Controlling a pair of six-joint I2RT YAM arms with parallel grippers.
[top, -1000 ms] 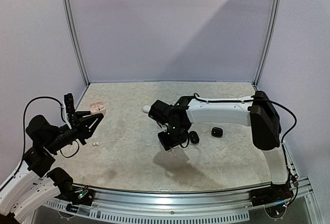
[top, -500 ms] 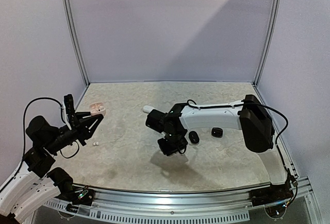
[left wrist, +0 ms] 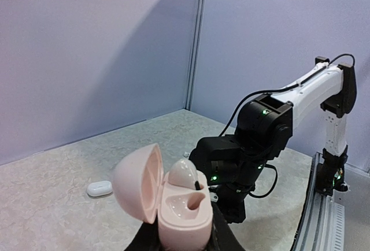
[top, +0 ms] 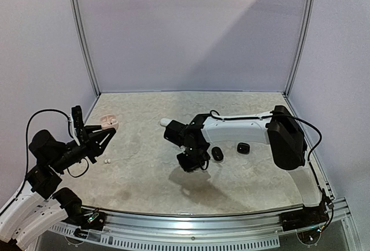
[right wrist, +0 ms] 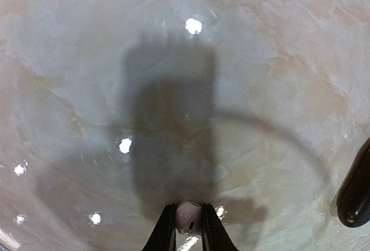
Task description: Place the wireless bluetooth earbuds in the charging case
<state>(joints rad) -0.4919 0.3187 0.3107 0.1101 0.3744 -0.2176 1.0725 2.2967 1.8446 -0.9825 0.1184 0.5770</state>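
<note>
Right end effector (right wrist: 188,231) shifted, pinches earbud (right wrist: 188,215) | left end effector (left wrist: 179,240) grips pink case (left wrist: 176,207) | black case (top: 217,154) near

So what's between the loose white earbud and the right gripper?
Top view: only bare tabletop between the white earbud and the right gripper. The white case sits farther back, off that line.

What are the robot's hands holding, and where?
The left hand holds the open pink case by its base; the right hand pinches a white earbud by its sides.
</note>
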